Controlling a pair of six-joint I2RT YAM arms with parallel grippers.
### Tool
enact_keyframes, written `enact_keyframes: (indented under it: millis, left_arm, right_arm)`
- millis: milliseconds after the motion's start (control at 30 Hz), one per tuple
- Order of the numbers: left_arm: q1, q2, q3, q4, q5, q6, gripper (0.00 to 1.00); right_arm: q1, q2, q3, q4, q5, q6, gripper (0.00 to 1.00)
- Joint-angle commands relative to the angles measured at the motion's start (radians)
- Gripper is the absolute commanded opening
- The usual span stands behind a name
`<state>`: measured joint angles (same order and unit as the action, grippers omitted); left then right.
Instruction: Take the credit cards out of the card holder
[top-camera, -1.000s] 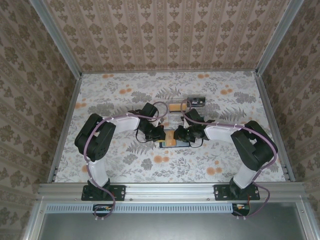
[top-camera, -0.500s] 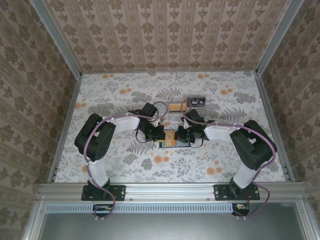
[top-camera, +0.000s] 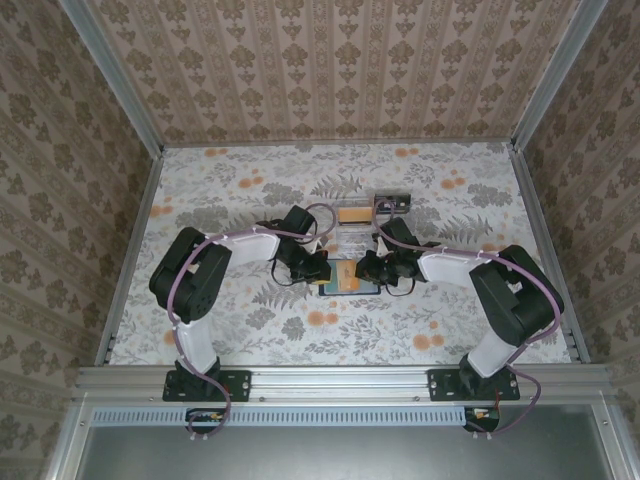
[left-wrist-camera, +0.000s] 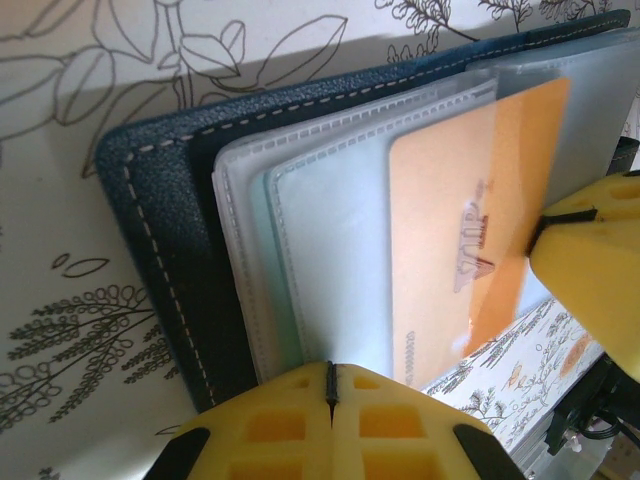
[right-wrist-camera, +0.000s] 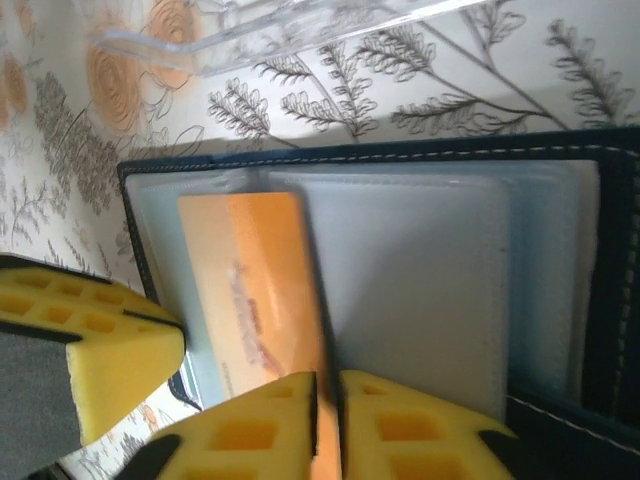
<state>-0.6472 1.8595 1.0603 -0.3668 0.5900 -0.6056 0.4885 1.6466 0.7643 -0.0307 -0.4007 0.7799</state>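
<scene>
Top external view, starting at the left: the left arm (top-camera: 195, 270) sits as it did a second ago. Its left pincer (top-camera: 318, 268) is low over the left end of the card holder (top-camera: 350, 288). The holder lies open on the counter (top-camera: 250, 330) between the two arms, in the same spot as before.

From the left wrist camera, that pincer's fingers (left-wrist-camera: 280, 420) are pressed together with no gap. Their tips are at the near edge of the holder's clear sleeves (left-wrist-camera: 330, 250); whether a sleeve is caught between them is hard to tell. The dark blue cover with pale stitching lies flat, with the sleeves fanned on top of it.

An orange card (left-wrist-camera: 450, 230) lies among the sleeves, its far part seemingly under a cloudy one. The right pincer (right-wrist-camera: 325, 385) is slightly open at the edge of this card, and a thin orange strip runs between its two fingers.

Against the earlier picture, the right pincer has slid a little to the right. The gap between it and the left one has widened. The right arm (top-camera: 510, 295) has swung its elbow outward and toward the near edge of the counter. Behind the holder, a clear tray (top-camera: 350, 215) stands unmoved.
</scene>
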Motion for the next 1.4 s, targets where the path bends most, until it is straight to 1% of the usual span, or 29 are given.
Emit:
enact_keyframes:
  millis: [0, 133, 400, 467, 567, 733, 867, 1000, 1200, 1367]
  left_arm:
    - [0.000, 0.009, -0.015, -0.030, -0.018, 0.018, 0.00]
    - [-0.002, 0.012, -0.013, -0.027, -0.015, 0.019, 0.00]
    - [-0.003, 0.012, -0.012, -0.028, -0.011, 0.019, 0.00]
    - [-0.003, 0.013, -0.013, -0.029, -0.009, 0.020, 0.00]
    - [-0.003, 0.014, -0.010, -0.032, -0.010, 0.020, 0.00]
    - [-0.003, 0.015, -0.011, -0.035, -0.013, 0.023, 0.00]
    - [-0.003, 0.017, -0.007, -0.037, -0.012, 0.024, 0.00]
    - [-0.003, 0.017, -0.009, -0.037, -0.011, 0.025, 0.00]
    - [-0.006, 0.021, -0.002, -0.037, -0.007, 0.026, 0.00]
    - [-0.009, 0.026, 0.001, -0.038, -0.006, 0.028, 0.00]
  right_arm:
    - [-0.001, 0.017, -0.013, 0.058, -0.045, 0.012, 0.22]
    - [-0.001, 0.049, -0.017, 0.104, -0.066, 0.032, 0.24]
    - [0.002, 0.085, -0.023, 0.143, -0.090, 0.047, 0.24]
    - [0.002, 0.087, -0.022, 0.144, -0.091, 0.050, 0.26]
    - [0.004, 0.071, -0.021, 0.099, -0.056, 0.035, 0.27]
    - [0.002, 0.017, 0.002, -0.041, 0.055, -0.034, 0.29]
    - [0.003, 0.011, 0.022, -0.092, 0.085, -0.065, 0.30]
    - [0.010, 0.040, 0.030, -0.066, 0.047, -0.061, 0.29]
    - [0.018, 0.063, 0.009, 0.068, -0.067, -0.011, 0.28]
    - [0.018, 0.064, -0.003, 0.105, -0.094, 0.007, 0.25]
